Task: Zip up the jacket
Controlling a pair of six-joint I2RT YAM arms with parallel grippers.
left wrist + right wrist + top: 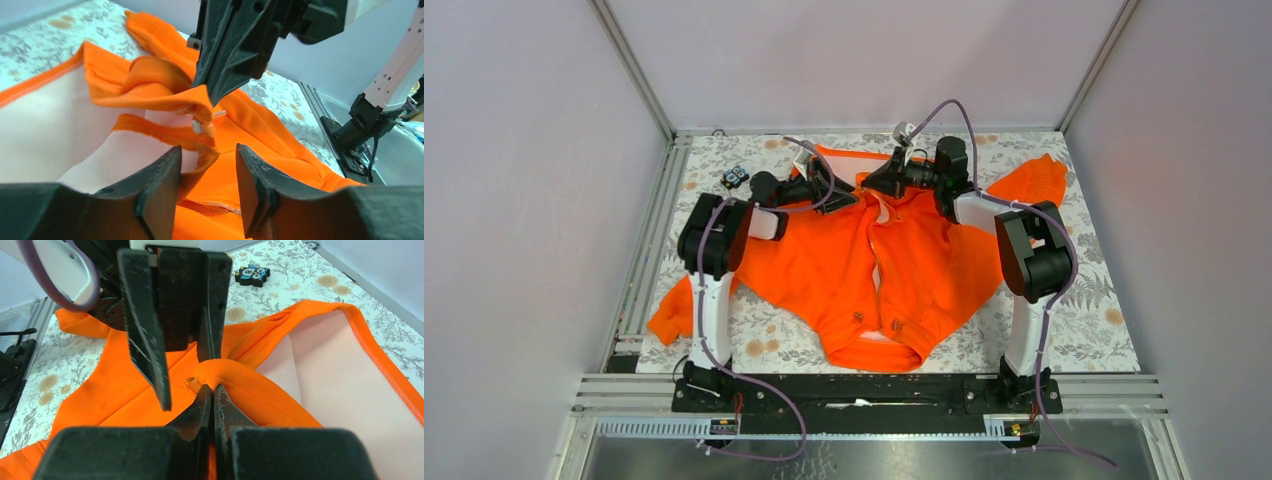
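On the flowered surface (1089, 300) an orange jacket (814, 265) is spread front side up, its hem (844, 160) at 12 o'clock and its collar toward 6 o'clock, just short of the arm bases. One sleeve (674, 318) is stretched toward 8 o'clock and the other (1036, 180) toward 2 o'clock. Both tools are brought together at the hem end, close to one another, the left tool (836, 195) at 11 o'clock and the right tool (882, 187) just beside it at 12 o'clock.

The right tool (212, 390) is closed, and a fold of orange cloth at the hem end of the front opening is pinched between its fingertips and lifted off the rest of the garment. The left tool (207, 157) is held open, with its fingers (160, 175) apart on either side of the front edge, just below that pinched fold; no cloth is seen to be clamped by it.

Pale lining (45, 135) is exposed inside the back at the hem end. A short run of zipper (212, 205) teeth is seen low in the left wrist view. How far the front is closed cannot be told.

A small black item (736, 178) is lying on the surface at 10 o'clock, apart from the jacket.
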